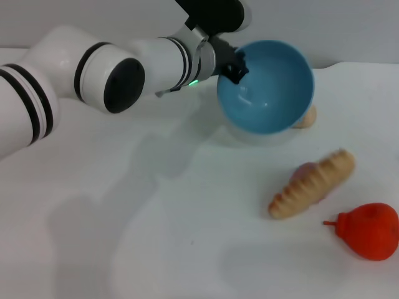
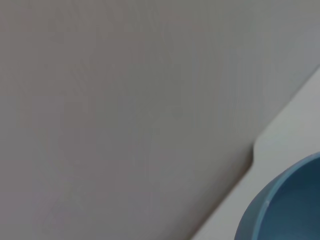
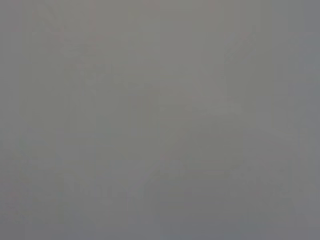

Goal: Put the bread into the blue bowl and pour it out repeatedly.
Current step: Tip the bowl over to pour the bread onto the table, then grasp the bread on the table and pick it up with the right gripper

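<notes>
The blue bowl (image 1: 268, 87) is tipped on its side above the white table, its empty hollow facing the camera. My left gripper (image 1: 235, 68) is shut on the bowl's left rim and holds it tilted. A part of the bowl's rim shows in the left wrist view (image 2: 285, 210). The bread (image 1: 312, 184), a long ridged tan loaf, is tumbling across the table in front of the bowl and to its right, apart from it. The right gripper is not in any view; the right wrist view shows only plain grey.
A red pear-shaped toy (image 1: 369, 230) lies at the right near the front. A small beige bun (image 1: 307, 116) peeks out behind the bowl's right side. A pinkish object (image 1: 307, 169) lies half hidden behind the bread. The white table (image 1: 156, 237) spreads to the left and front.
</notes>
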`<state>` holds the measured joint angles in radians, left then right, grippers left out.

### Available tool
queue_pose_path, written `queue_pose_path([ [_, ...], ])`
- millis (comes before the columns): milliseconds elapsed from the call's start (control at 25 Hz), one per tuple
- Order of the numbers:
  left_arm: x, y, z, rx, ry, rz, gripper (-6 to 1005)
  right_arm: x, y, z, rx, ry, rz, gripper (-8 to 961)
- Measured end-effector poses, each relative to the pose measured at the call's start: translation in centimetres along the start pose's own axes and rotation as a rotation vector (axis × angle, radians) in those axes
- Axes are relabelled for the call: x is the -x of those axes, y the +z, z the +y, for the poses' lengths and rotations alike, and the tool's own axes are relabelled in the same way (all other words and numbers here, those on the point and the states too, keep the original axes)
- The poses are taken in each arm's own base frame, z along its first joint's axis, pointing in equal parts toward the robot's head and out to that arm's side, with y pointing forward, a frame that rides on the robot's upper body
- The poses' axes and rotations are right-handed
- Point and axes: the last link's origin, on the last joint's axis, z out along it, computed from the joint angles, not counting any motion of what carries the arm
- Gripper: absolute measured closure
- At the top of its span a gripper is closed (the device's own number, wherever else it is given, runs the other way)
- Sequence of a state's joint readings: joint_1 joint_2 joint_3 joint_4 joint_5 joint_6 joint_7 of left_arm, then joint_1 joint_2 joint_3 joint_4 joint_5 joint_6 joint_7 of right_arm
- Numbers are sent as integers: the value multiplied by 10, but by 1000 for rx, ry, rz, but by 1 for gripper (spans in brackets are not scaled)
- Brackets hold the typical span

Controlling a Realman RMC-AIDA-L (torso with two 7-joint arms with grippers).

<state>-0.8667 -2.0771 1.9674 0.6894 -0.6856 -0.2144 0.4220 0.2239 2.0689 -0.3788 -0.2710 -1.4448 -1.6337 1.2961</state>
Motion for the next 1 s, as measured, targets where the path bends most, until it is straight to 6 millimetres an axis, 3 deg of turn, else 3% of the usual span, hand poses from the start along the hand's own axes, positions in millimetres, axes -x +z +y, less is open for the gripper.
queue_pose_path([
  [320, -5, -1, 0, -42, 22, 106, 999, -1, 0, 0, 0, 2, 0, 601],
  [480, -4, -3, -10, -70, -49, 120, 1000, -3, 4, 1, 10, 3, 19, 589],
  [760, 0, -7, -38, -22, -272, -94, 1000, -9, 32, 11, 112, -41, 115, 569],
  [1000, 13, -24, -57, 52, -424, -266, 1000, -8, 62, 24, 244, -144, 211, 551],
])
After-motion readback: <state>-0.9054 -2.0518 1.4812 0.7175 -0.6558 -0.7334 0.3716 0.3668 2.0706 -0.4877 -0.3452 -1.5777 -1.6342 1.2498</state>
